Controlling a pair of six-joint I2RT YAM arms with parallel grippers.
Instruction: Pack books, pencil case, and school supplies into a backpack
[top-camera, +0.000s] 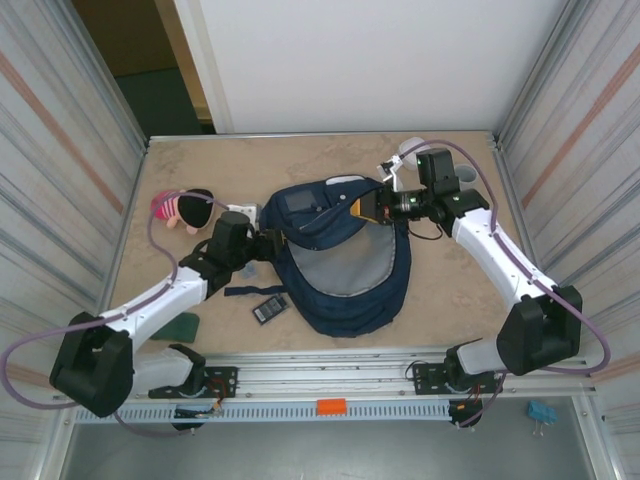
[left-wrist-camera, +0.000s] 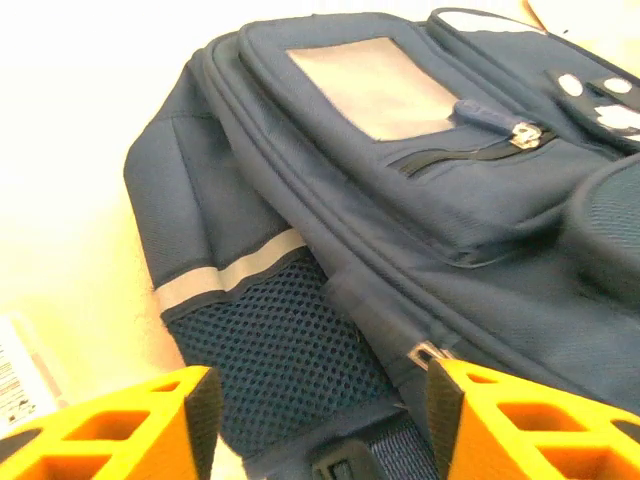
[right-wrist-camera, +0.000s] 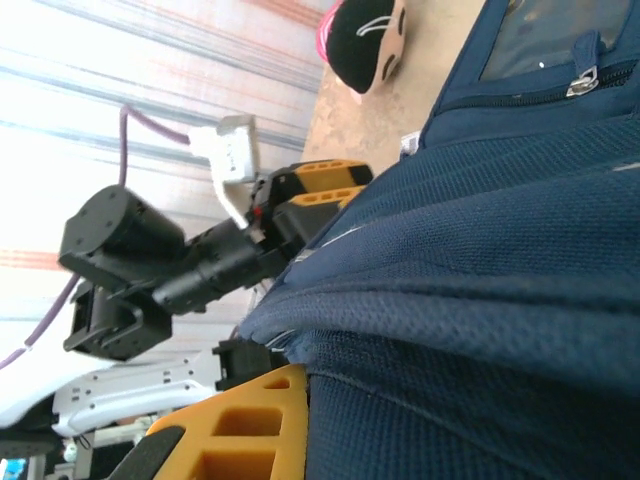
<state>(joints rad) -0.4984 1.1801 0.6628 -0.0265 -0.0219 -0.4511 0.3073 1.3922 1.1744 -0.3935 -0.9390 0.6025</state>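
The backpack (top-camera: 340, 275) lies flat mid-worktop (top-camera: 450, 290). Your left pincer (left-wrist-camera: 320, 405) is spread at the backpack's left mesh side, with nothing between its fingers. Your right pincer (top-camera: 368, 207) is pressed together, pinching the backpack's fabric at its far right rim. The black rectangle (top-camera: 270, 308) sits just beside the backpack's near left edge. The dark green book (top-camera: 183, 326) lies farther left of the backpack.

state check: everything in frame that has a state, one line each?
backpack: lying on table, main compartment open, grey lining showing
left pincer: open, empty, at backpack's side
right pincer: shut on backpack fabric
black rectangle: flat on table, outside backpack
dark green book: on table, partly under left arm
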